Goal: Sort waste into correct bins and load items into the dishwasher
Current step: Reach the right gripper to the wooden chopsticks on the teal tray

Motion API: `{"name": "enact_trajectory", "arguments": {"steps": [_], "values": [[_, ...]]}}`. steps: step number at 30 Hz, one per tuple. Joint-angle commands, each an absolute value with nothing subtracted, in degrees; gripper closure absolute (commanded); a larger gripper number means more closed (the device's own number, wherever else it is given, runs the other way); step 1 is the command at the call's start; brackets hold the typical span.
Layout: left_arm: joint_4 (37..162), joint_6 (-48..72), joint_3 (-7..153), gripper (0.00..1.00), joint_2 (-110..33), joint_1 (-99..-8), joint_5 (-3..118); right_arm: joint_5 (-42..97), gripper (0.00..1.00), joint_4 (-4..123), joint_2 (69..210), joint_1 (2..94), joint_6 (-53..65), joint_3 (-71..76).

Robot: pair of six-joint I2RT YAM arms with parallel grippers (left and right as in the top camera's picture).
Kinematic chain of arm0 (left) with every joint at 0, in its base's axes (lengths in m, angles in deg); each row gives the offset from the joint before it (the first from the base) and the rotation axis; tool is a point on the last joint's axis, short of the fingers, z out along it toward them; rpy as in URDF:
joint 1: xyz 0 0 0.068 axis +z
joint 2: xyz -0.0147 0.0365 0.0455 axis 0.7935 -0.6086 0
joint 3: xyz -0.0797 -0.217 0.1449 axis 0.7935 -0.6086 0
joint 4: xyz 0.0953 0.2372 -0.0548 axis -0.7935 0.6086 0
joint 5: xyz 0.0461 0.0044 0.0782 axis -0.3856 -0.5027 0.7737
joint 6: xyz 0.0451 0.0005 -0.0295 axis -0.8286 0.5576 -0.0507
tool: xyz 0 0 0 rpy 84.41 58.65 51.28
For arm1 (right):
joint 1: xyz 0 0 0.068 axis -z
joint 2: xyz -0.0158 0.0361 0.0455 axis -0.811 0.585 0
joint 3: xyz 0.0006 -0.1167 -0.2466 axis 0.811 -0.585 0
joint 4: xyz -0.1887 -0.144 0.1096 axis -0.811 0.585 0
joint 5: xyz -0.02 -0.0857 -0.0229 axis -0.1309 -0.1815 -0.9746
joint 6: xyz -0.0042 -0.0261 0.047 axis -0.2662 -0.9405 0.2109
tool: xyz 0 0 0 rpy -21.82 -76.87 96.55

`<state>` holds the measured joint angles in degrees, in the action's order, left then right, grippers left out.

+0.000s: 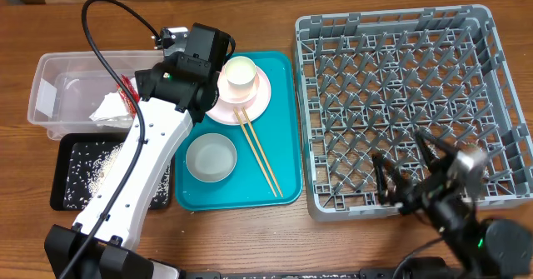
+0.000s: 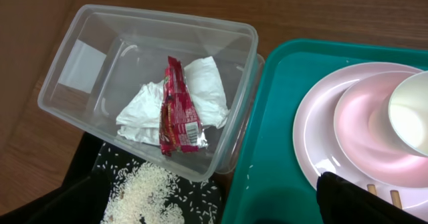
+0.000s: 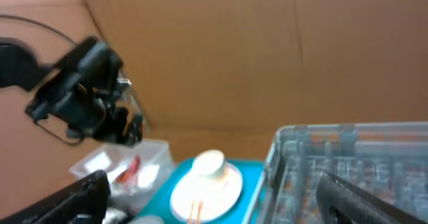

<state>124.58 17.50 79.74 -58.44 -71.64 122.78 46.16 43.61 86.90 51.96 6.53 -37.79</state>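
1. Left hand (image 1: 190,52): wide open, empty, between the clear tub (image 2: 154,17) and the pink plate (image 1: 258,100).
2. Right hand (image 1: 404,166): wide open, empty, over the grey dish rack (image 1: 400,29).
3. Red wrapper (image 2: 177,107) and white napkin (image 2: 200,83) lie in the tub.

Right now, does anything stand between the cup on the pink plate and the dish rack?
Nothing visible does. Between the cup and the dish rack lies only the low rim of the teal tray.
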Motion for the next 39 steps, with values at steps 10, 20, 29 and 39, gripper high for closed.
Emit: {"name": "enact_trajectory", "arguments": {"steps": [10,20,29,39], "values": [[124.53,17.30,80.96,0.00,-58.42,-71.64,124.33,71.65,0.00,50.39,126.66,48.77,15.12,-6.43],[124.53,17.30,80.96,0.00,-58.42,-71.64,124.33,66.36,0.01,48.46,146.94,30.65,17.26,-6.21],[124.53,17.28,80.96,0.00,-58.42,-71.64,124.33,62.16,0.15,46.78,157.87,22.95,17.24,-6.21],[124.53,17.30,80.96,0.00,-58.42,-71.64,124.33,39.45,0.65,47.79,164.14,17.84,17.26,-7.19]]}}
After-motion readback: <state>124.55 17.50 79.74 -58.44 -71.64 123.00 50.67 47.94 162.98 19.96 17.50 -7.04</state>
